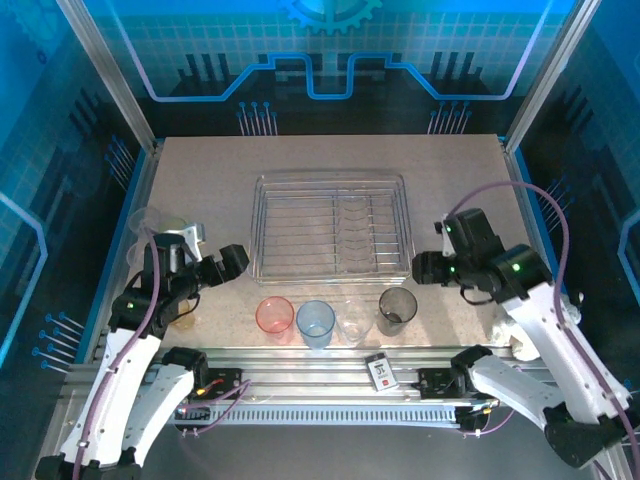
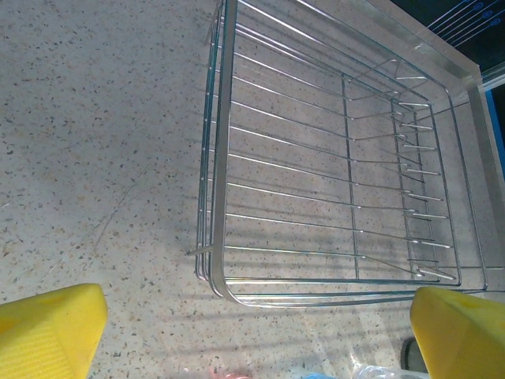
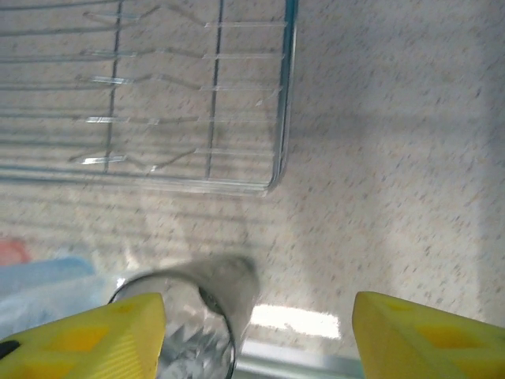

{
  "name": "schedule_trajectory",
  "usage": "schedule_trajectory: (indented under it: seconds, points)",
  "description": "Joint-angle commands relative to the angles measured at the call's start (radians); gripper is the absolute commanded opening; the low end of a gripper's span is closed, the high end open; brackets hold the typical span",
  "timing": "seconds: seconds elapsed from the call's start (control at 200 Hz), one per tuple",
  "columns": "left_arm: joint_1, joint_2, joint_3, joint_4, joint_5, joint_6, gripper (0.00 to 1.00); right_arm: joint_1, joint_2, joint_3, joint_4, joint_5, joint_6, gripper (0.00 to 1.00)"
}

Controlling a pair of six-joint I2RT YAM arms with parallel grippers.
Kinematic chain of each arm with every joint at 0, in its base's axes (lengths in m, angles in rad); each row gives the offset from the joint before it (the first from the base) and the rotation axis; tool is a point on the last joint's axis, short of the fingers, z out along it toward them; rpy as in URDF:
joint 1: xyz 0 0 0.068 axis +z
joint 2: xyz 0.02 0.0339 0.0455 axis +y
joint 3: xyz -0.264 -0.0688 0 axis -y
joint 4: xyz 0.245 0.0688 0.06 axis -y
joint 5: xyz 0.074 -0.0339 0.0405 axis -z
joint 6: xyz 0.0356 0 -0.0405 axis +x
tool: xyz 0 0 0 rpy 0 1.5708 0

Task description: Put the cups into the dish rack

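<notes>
**Top view:** four cups point(image 1: 315, 322) stand in a row on the bench point(image 1: 200, 180), between the arms and the dish rack point(image 1: 330, 228).
**Left wrist view:** the left fingers point(image 2: 47, 332) are wide apart, with the rack's corner beyond them.
**Right wrist view:** the right fingers point(image 3: 430, 335) are apart, with a blurred cup point(image 3: 197, 316) just beside one finger.

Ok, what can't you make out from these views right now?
- Top view: cups at the left edge, partly behind the left arm; count unclear.
- Right wrist view: grey cup blurred, cut by the bottom edge; contact with the yellow finger unclear.
- Left wrist view: row of cups cropped to slivers at the bottom.
- Top view: card print too small.
</notes>
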Motion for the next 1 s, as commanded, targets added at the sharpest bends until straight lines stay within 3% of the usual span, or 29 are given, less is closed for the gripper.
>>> schedule_trajectory:
  seconds: [0.0, 0.125, 0.72, 0.996]
  points:
    - [-0.005, -0.004, 0.021, -0.011, -0.005, 0.034, 0.99, 0.038, -0.052, -0.057, -0.114, -0.083, 0.084, 0.62]
    - [-0.005, -0.004, 0.010, 0.006, 0.006, 0.029, 0.99, 0.086, -0.051, -0.107, -0.134, -0.077, 0.130, 0.54]
    - [-0.005, -0.009, -0.008, 0.024, 0.025, 0.020, 0.99, 0.228, 0.179, -0.136, -0.048, 0.032, 0.201, 0.45]
    - [-0.005, -0.013, -0.017, 0.027, 0.029, 0.026, 0.99, 0.249, 0.206, -0.158, -0.036, 0.099, 0.231, 0.26]
